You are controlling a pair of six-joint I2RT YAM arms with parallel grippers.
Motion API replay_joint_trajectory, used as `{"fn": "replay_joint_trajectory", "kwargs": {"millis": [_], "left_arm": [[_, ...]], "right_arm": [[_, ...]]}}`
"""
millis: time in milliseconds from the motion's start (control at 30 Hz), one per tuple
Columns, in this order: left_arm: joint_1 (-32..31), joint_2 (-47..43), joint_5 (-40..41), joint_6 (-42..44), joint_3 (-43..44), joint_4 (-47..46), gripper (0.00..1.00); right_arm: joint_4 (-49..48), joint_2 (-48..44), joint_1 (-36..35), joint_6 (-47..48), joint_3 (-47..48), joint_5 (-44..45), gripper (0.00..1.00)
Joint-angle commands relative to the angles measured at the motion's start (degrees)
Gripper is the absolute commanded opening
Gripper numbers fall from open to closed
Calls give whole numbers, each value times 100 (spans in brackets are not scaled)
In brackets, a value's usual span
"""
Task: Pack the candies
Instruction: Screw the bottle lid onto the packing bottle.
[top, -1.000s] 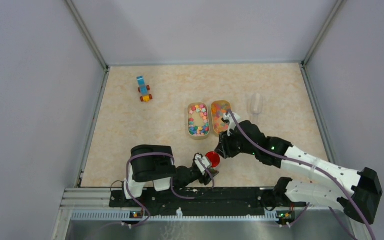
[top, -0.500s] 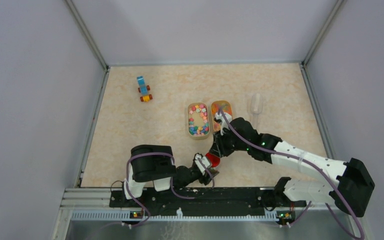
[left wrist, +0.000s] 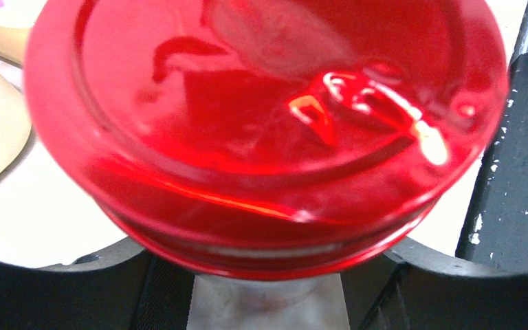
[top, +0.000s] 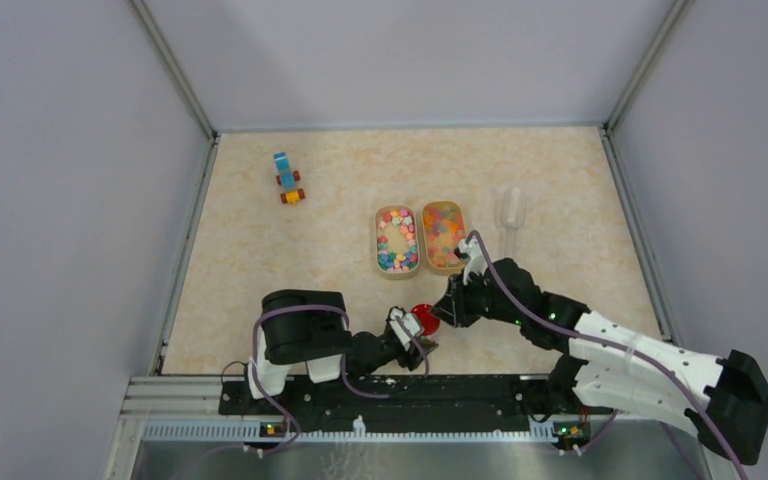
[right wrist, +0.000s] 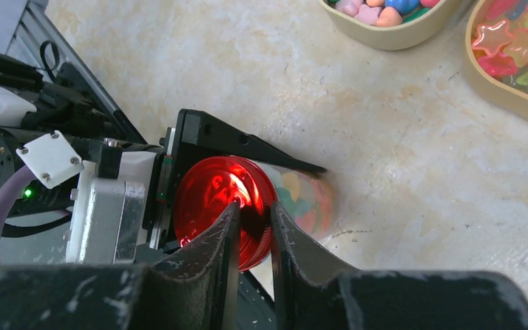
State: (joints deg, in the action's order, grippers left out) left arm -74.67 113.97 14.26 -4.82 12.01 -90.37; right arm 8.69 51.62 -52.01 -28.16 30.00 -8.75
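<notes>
Two trays [top: 378,242] of candies [top: 398,240]; left hand [top: 412,336] grips one jar [right wrist: 302,196]; right hand [right wrist: 254,210] closes beside one lid [left wrist: 261,124].

Near centre blocked: left gripper [top: 410,338] clamps jar [right wrist: 304,196], right gripper [right wrist: 254,207] closes beside lid [right wrist: 213,199]. Mid-table: left tray [top: 399,275], right tray [top: 444,270] side by side; scoop [top: 511,210] near right. Toy [top: 287,177] far left. Open tabletop [top: 290,260] left-centre, far strip.

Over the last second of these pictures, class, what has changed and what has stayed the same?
The right tool shifted a little toward the near edge, still by the red lid. Its fingers now are closing beside the lid's rim, but whether they grip it is unclear. The left tool kept holding the jar. The left tray and toy vehicle stayed put.
</notes>
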Motion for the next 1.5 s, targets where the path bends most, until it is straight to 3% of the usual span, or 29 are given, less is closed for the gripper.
{"fn": "replay_joint_trajectory", "kwargs": {"millis": [0,200,433,767,1100,1467], "left_arm": [[88,432,-143,-519,-146,-1236,54],[102,450,-156,-546,-146,-1235,54],[115,458,-169,-555,-138,-1231,54],[122,483,-197,-554,-129,-1237,54],[133,493,-219,-555,-133,-1231,54],[146,478,-247,-564,-137,-1238,54]], "right_arm": [[488,-359,-626,-614,-483,-122,19],[730,-890,-1149,-1112,-632,257,17],[1335,-1275,-1156,-1096,-283,732,16],[1948,-713,-1123,-235,1057,2067,35],[1206,458,-367,588,1622,1077,41],[757,1201,-158,821,1611,481,37]]}}
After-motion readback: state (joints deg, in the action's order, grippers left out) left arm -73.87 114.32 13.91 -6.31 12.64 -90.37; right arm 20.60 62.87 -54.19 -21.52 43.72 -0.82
